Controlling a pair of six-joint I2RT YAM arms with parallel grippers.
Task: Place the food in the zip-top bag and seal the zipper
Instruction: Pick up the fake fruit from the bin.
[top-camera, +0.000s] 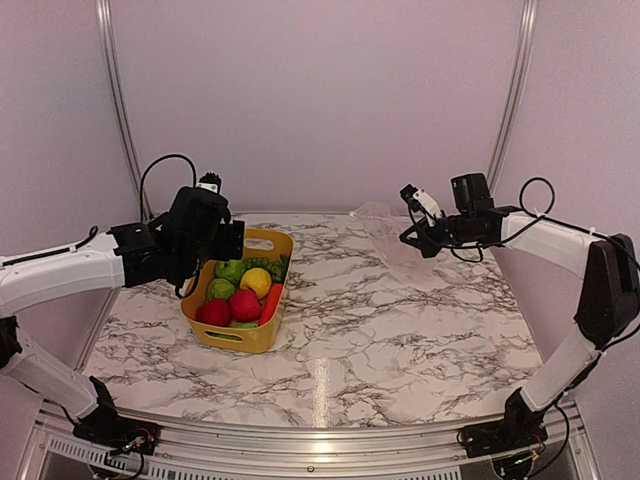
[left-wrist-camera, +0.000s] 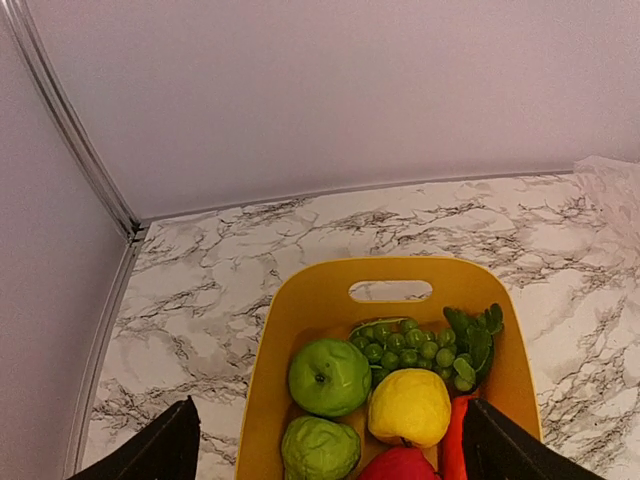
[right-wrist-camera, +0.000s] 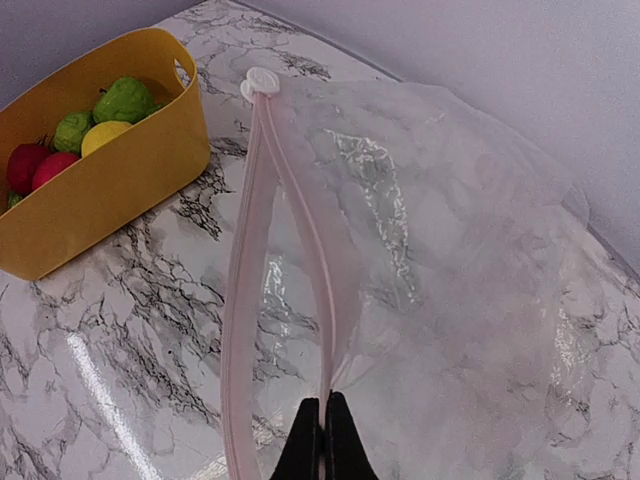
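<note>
Clear film, seemingly limp and slippery: right gripper (right-wrist-camera: 322, 440) pinches the zip-top bag (right-wrist-camera: 450, 250) by its firmer zipper (right-wrist-camera: 240, 300), left gripper (left-wrist-camera: 325, 450) gaping.

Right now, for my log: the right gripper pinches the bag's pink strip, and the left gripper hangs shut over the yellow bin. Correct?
No: the left gripper is open, fingers spread over the yellow bin, in the left wrist view. The right gripper does pinch the pink strip.

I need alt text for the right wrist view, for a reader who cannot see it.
The right gripper, shut, pinches one strip of the pink zipper on a clear zip-top bag whose mouth gapes above the marble table. A yellow bin of toy fruit stands at left.
</note>
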